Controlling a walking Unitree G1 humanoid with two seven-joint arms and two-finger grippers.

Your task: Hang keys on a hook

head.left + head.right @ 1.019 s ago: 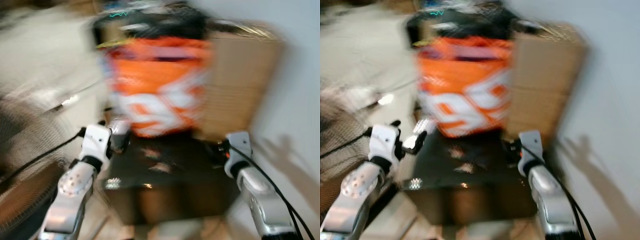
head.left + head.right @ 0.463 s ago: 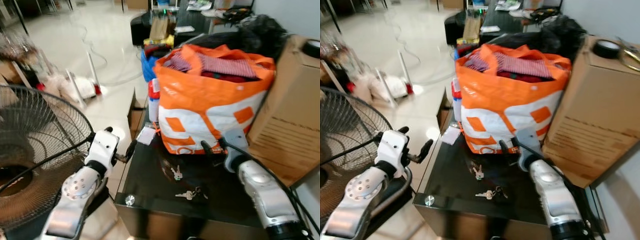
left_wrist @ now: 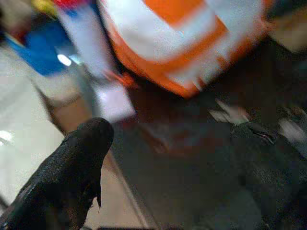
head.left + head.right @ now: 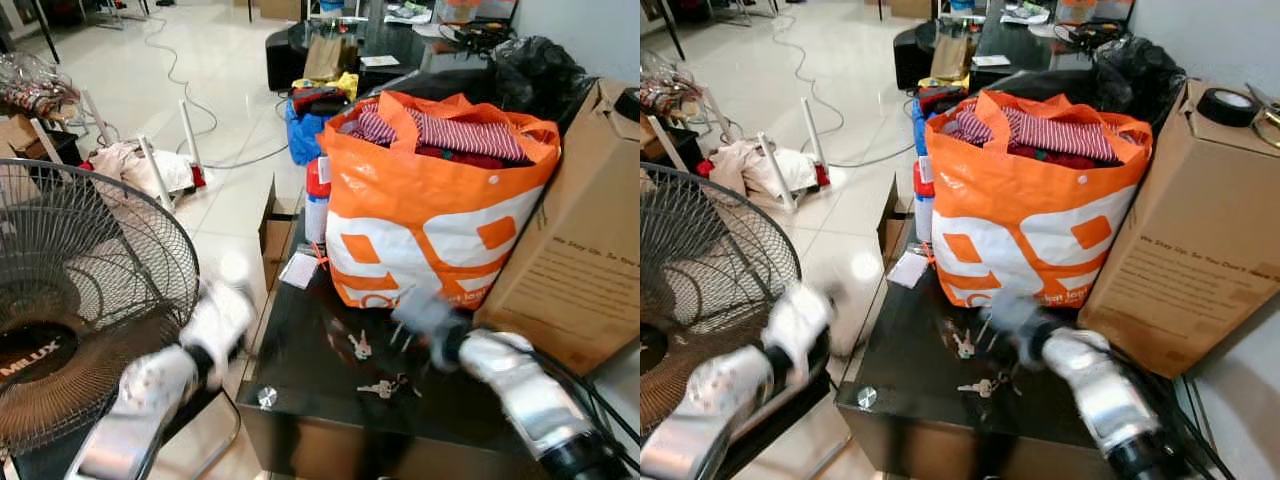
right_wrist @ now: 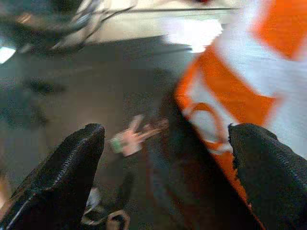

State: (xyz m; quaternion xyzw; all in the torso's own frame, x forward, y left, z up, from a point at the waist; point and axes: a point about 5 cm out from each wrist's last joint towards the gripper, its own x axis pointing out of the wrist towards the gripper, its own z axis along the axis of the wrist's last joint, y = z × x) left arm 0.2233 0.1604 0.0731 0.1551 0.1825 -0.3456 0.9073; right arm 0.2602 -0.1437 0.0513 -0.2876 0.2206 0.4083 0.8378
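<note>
Two small bunches of keys lie on the black glass table (image 4: pixel 300 400): one bunch (image 4: pixel 358 346) nearer the orange bag, the other bunch (image 4: pixel 385 388) closer to the front edge. My right gripper (image 4: pixel 408 320) is blurred, low over the table just right of the keys and in front of the bag. In the right wrist view its fingers (image 5: pixel 62 177) stand wide open, with the keys (image 5: pixel 132 138) on the glass between them. My left gripper (image 4: pixel 228 308), also blurred, hangs off the table's left edge. It is open (image 3: pixel 172 143) and holds nothing.
A full orange and white bag (image 4: pixel 430 210) stands at the back of the table, with a cardboard box (image 4: pixel 575 260) to its right. A standing fan (image 4: pixel 80 300) is close on my left. A white card (image 4: pixel 299 270) lies by the bag. Tiled floor with cables lies beyond.
The camera went from heavy blur to a steady view of the table. My right gripper has dropped slightly towards the keys. Both arms are blurred with motion now.
</note>
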